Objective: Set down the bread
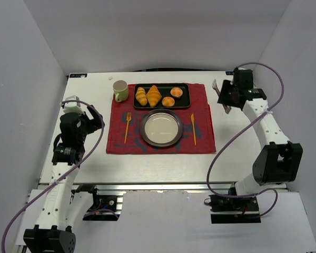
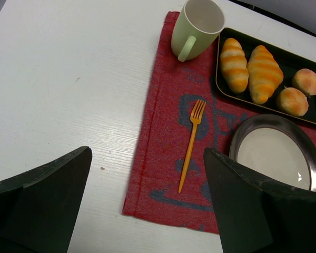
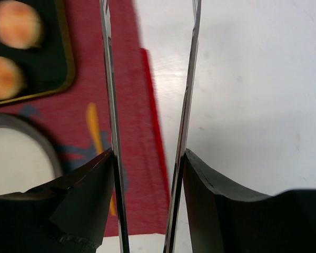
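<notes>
- Fingers [image 2: 47,195] of the left gripper [image 2: 147,158] are spread wide, grasping nothing. They frame the lower part of the left wrist view, over the table [image 2: 68,79] and the left edge of the red cloth [image 2: 166,158].
- Fingers [image 3: 89,195] of the right gripper [image 3: 148,158] are clenched on metal tongs [image 3: 109,95]. One dark finger presses each thin arm from outside. The two arms run up the middle of the right wrist view with a narrow gap between them.
- From above, the right gripper is at the upper right, over bare table just past the cloth's right edge. The left gripper is at middle left, off the cloth.
- Two buns [image 1: 177,93] [image 1: 168,101] lie just beside each other in the right half of a black tray [image 1: 184,104]. The tray lies along the cloth's top edge.
- Two croissants [image 1: 141,96] [image 1: 154,95] lie side by side in the tray's left half.
- A metal plate [image 1: 144,129] sits at the cloth's centre, just below the tray in the frame.
- An orange fork [image 1: 127,128] lies left of the plate and an orange knife [image 1: 193,129] right of it, both on the cloth.
- A pale green mug [image 1: 120,90] stands upright at the cloth's upper left corner, beside the tray's left end.
</notes>
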{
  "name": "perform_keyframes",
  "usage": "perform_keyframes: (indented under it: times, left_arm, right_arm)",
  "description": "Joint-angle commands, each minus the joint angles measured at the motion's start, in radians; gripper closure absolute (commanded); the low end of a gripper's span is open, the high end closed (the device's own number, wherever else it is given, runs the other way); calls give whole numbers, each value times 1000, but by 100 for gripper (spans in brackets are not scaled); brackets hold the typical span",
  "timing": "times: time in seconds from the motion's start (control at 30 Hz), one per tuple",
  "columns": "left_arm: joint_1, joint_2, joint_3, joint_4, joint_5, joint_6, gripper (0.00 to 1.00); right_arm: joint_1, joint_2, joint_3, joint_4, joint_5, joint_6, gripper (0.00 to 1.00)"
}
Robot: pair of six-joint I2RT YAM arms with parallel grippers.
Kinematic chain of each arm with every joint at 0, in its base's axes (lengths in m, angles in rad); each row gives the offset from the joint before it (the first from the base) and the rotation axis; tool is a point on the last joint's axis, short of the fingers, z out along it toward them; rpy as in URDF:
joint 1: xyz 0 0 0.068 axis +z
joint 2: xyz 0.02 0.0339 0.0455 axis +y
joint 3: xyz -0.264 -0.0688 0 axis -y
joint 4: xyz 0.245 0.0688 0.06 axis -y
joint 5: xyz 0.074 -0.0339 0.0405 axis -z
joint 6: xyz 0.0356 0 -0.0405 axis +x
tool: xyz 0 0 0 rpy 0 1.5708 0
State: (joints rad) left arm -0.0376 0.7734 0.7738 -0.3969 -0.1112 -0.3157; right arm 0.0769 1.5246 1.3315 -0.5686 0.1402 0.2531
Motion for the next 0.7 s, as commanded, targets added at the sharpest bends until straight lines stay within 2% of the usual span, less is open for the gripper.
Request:
perform_keyframes:
  times: [0.0,0.3,0.5,0.67]
  left_arm:
    - [-2,-13,38,-13,8,-8,2]
    - [-2,-19,38,-20,10,-16,2]
    - [-2,-19,51,-37,-4,-3,2]
    - [-2,-20,50,-40,-8,-2,2]
  right_arm:
    - [79,0,121,-80,-27,-8,43]
    - [268,159,300,-27,-166,2,45]
    - [316,281,373,-13,-252,14,45]
    - [336,312,357,-11,-307,17,45]
